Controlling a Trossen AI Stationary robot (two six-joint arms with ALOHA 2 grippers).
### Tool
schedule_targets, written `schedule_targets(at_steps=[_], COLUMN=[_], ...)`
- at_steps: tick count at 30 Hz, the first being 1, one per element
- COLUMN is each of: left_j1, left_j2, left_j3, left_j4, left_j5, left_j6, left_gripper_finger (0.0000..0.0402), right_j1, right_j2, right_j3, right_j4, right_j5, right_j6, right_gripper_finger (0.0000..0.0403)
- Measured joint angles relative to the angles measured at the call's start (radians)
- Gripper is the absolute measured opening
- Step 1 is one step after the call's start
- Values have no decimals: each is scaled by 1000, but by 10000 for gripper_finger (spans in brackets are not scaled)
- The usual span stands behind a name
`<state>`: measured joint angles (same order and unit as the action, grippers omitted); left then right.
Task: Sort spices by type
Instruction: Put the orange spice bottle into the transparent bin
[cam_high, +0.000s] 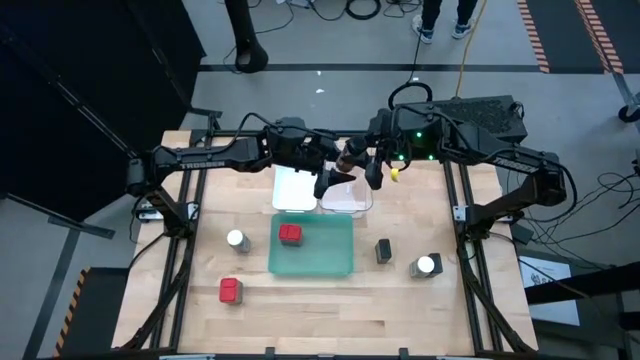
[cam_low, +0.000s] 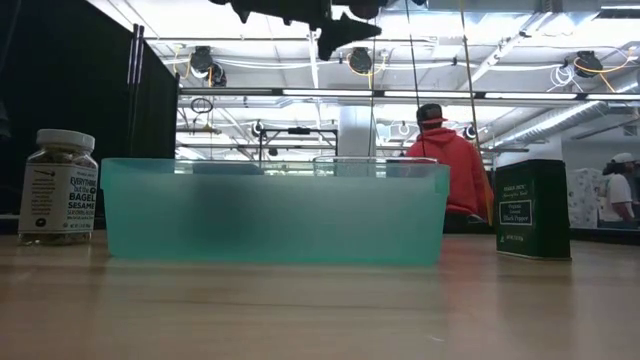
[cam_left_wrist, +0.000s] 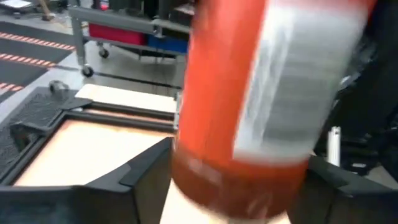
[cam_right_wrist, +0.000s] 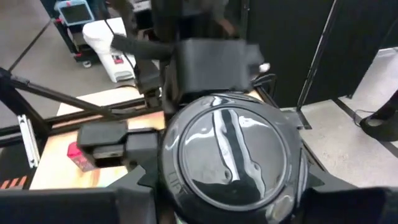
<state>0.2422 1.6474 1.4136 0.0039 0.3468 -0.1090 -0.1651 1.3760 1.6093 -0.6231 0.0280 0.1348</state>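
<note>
Brown jar (cam_high: 350, 156) aloft over clear tray (cam_high: 345, 192) near tabletop's far edge, between both tools. Right tool (cam_right_wrist: 227, 180) clamps dark lid (cam_right_wrist: 231, 155); left tool (cam_left_wrist: 227, 186) brackets jar body, grip unclear. Green tray (cam_high: 325, 258) holds one red tin (cam_high: 290, 234). White tray (cam_high: 296, 188) beside clear tray.

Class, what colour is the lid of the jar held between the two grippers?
Glossy black lid, seen best in the right wrist view.

Overhead on whole table (cam_high: 400, 300); table-level in front of green tray (cam_low: 270, 215); both wrists tight on brown jar (cam_left_wrist: 261, 93).
</note>
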Motion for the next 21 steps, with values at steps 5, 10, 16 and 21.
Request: schedule_targets(at_steps=[5,10,16,21], left_j1=[6,47,100,106], left_j2=[-11,-75,-167,-254], left_j3=[0,0,0,0], left_j4=[-83,-252,-424,-455], left_j5=[-9,-12,-60,-203], left_j6=[18,39,40,36], left_gripper_finger=[301,310,311,311], right_j1=[-20,-84,-149,-164], right_j2=[3,5,11,6], right_j3=[0,0,-91,-272], right_j4=[-23,-126,-70,143], right_j5=[2,16,21,26], right_j6=[20,30,-1,11], right_gripper_finger=[169,169,169,169])
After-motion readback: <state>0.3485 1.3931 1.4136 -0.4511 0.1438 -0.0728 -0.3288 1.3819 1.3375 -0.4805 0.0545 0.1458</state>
